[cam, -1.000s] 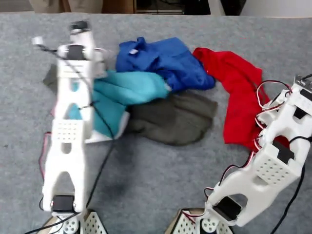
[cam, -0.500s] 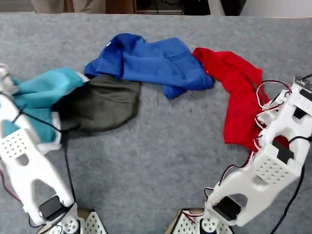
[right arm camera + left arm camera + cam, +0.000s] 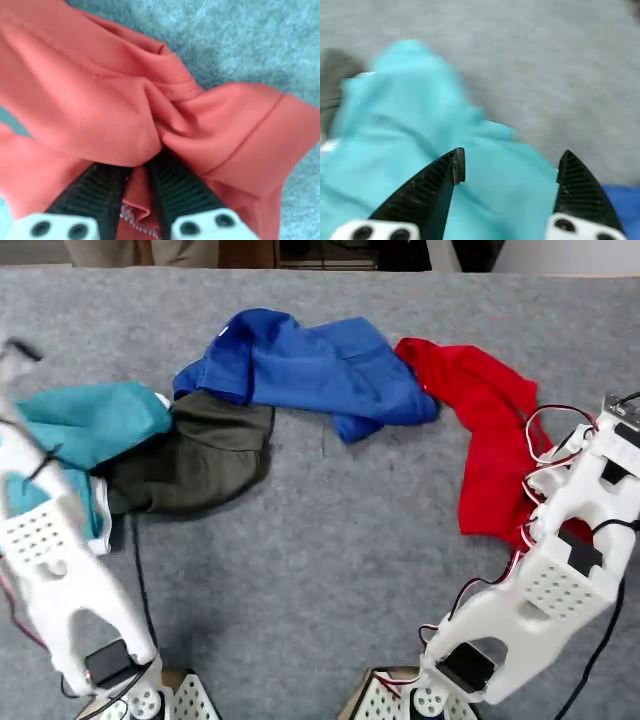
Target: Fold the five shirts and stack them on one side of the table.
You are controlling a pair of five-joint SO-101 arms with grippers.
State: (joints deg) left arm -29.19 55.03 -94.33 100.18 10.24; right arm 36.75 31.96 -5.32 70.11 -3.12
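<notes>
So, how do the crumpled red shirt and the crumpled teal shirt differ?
The red shirt lies stretched long on the right; the teal shirt is bunched on the left. The right gripper pinches the red shirt; the left gripper hangs open over the teal one. Both are unfolded.

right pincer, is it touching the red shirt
Touching. The right wrist view shows the right pincer closed into a bunched fold of the red shirt, with red cloth caught between its two sides.

grey felt cover (image 3: 330,540) under everything, brown wood panel (image 3: 247,252) in bg past far edge, white wall (image 3: 565,255) at far rt corner
</notes>
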